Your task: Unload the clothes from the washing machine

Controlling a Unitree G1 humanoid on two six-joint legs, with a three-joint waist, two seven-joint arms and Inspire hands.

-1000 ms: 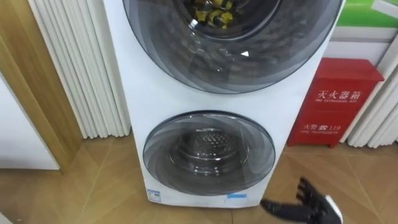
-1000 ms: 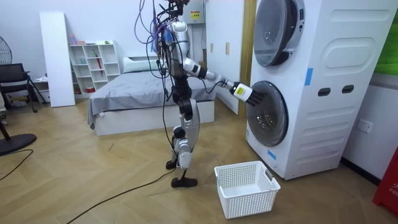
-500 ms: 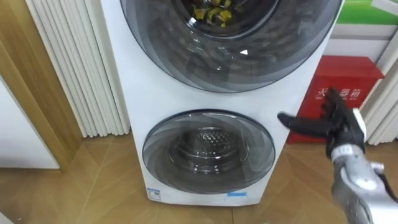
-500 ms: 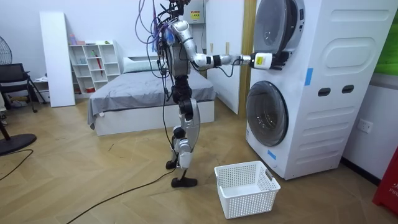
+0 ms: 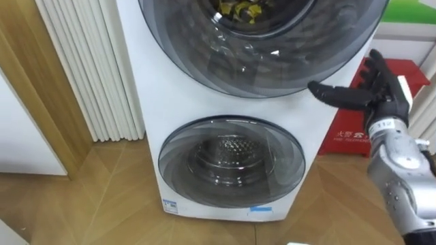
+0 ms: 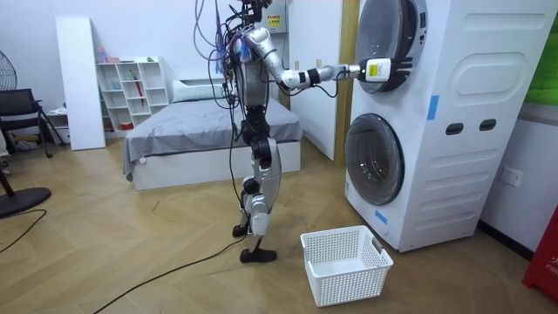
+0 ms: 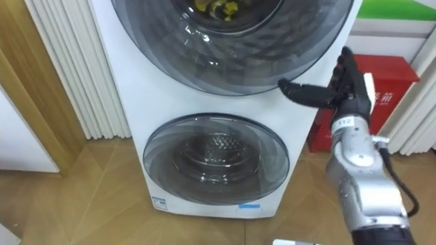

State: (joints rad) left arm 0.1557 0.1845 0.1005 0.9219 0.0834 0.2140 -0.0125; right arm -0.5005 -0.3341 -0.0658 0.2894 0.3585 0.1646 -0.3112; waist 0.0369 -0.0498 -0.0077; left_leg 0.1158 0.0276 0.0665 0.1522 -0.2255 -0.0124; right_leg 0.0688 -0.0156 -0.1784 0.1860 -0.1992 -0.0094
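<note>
White washing machine (image 5: 146,122), two round doors (image 5: 231,160)

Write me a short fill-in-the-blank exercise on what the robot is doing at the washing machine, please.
1. The robot's right hand is at the right edge of the washing machine's ___ round door.
2. That hand is ___, holding nothing.
3. The white basket stands on the ___ in front of the machine.
4. The clothes behind the glass are ___ in colour.

Missing words: upper; open; floor; yellow.
</note>
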